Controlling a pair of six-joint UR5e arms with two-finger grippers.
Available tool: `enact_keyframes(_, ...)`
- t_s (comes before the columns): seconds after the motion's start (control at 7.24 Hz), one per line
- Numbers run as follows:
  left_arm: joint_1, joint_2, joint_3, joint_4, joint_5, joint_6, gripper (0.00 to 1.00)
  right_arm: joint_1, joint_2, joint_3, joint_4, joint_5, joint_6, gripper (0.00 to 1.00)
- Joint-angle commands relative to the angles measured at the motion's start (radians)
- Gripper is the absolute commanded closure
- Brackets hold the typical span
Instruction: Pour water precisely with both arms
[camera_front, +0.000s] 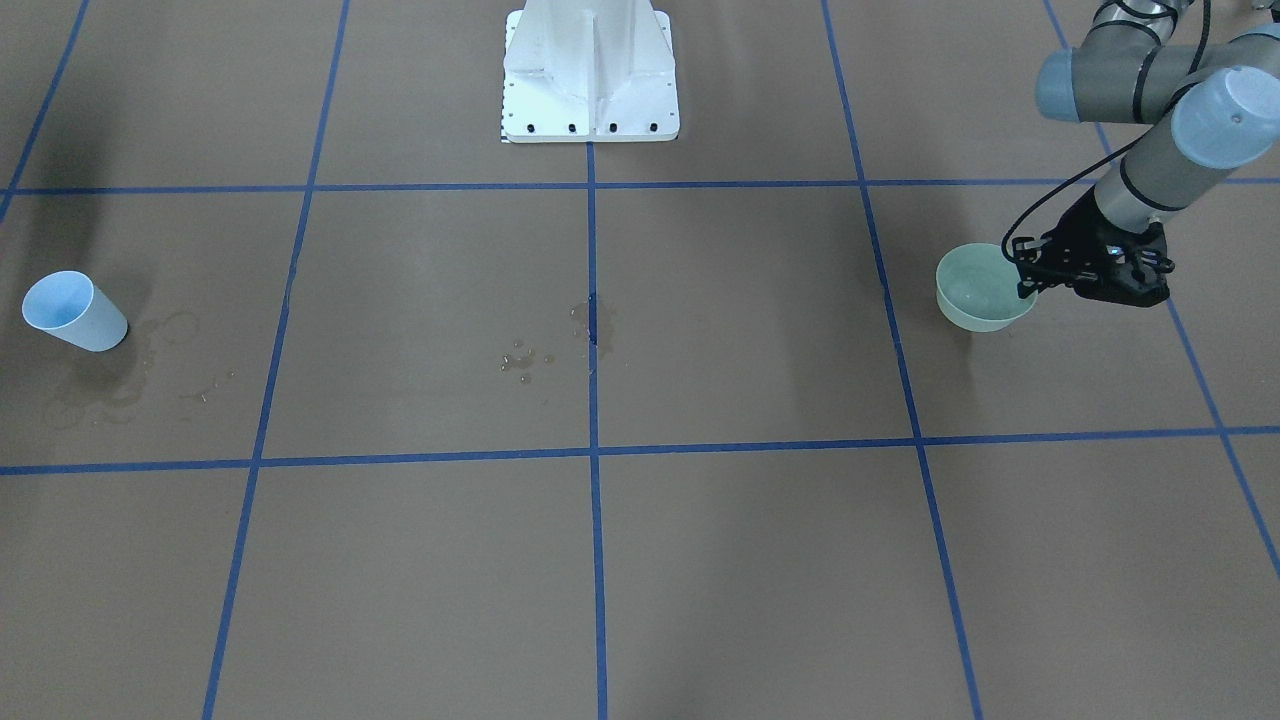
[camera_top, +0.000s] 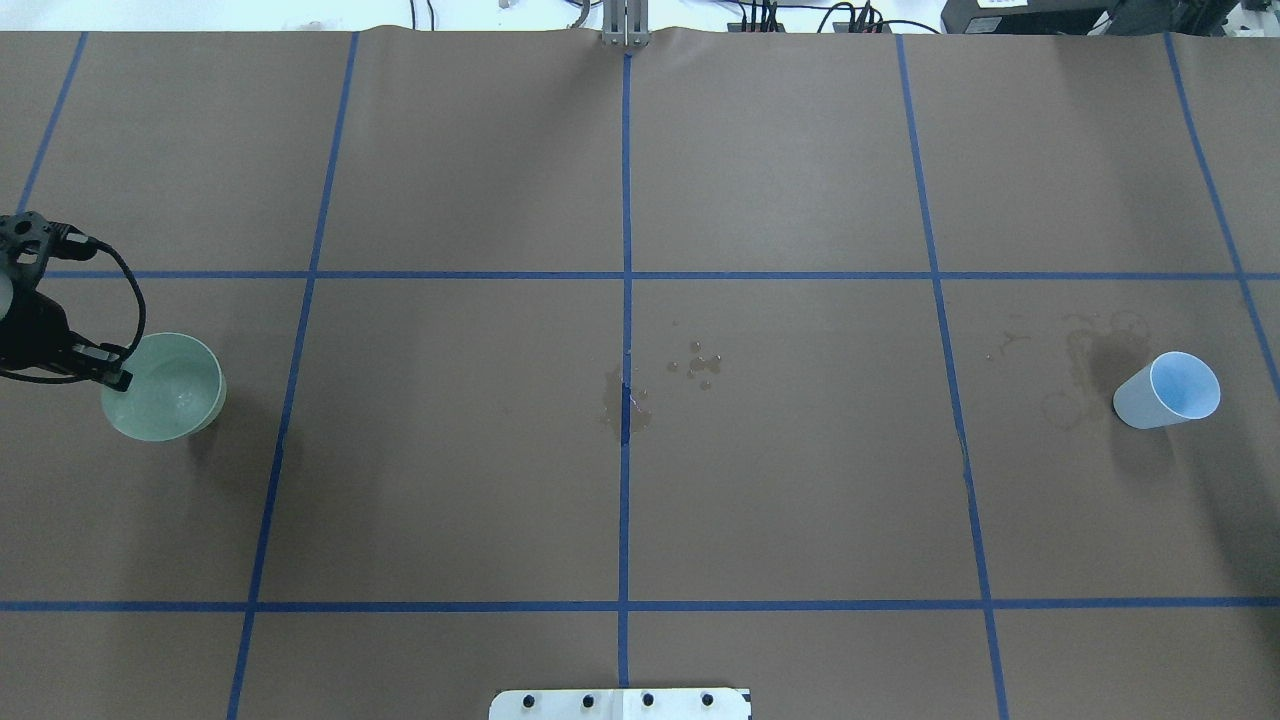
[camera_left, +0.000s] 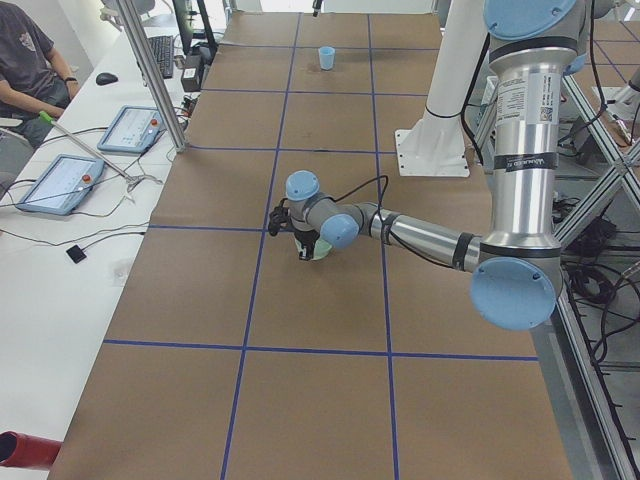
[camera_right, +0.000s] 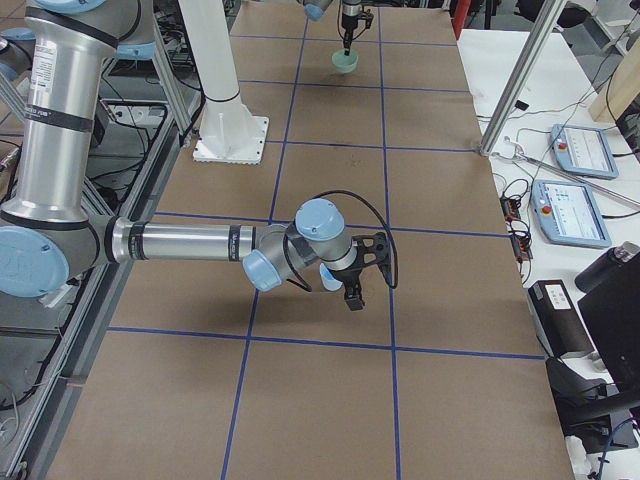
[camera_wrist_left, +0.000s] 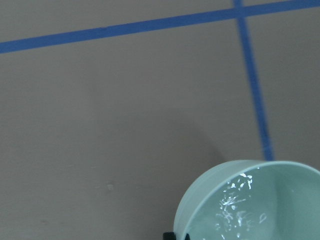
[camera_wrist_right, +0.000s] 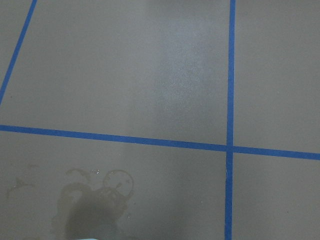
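Observation:
My left gripper (camera_front: 1032, 272) is shut on the rim of a pale green bowl (camera_front: 983, 290), at the table's left end in the overhead view (camera_top: 165, 385). The bowl seems to hang a little above the paper. The water (camera_wrist_left: 234, 204) shows as white glints inside it. A light blue cup (camera_top: 1167, 390) stands alone at the other end (camera_front: 75, 311). My right gripper (camera_right: 352, 288) shows only in the exterior right view, above that end, and it is open. The right wrist view shows only brown paper and wet rings.
Spilled droplets (camera_top: 700, 365) and a wet patch lie by the centre line, and dried rings (camera_top: 1075, 370) beside the cup. The white pedestal (camera_front: 590, 70) stands mid-table at the robot's side. A seated person (camera_left: 25, 60) and tablets (camera_left: 60, 182) are beyond the far edge.

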Motion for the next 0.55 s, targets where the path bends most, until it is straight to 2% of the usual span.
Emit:
enact_keyframes(0.0,-0.042,0.004,0.052,0.011,-0.002,0.062,1.0,0.0,0.001,0.003,0.0,-0.001,0.0,0.0)
enact_keyframes(0.41,-0.079,0.003,0.099,0.013,-0.002,0.109,1.0,0.002,-0.001,0.009,0.0,0.001,0.002,0.0)
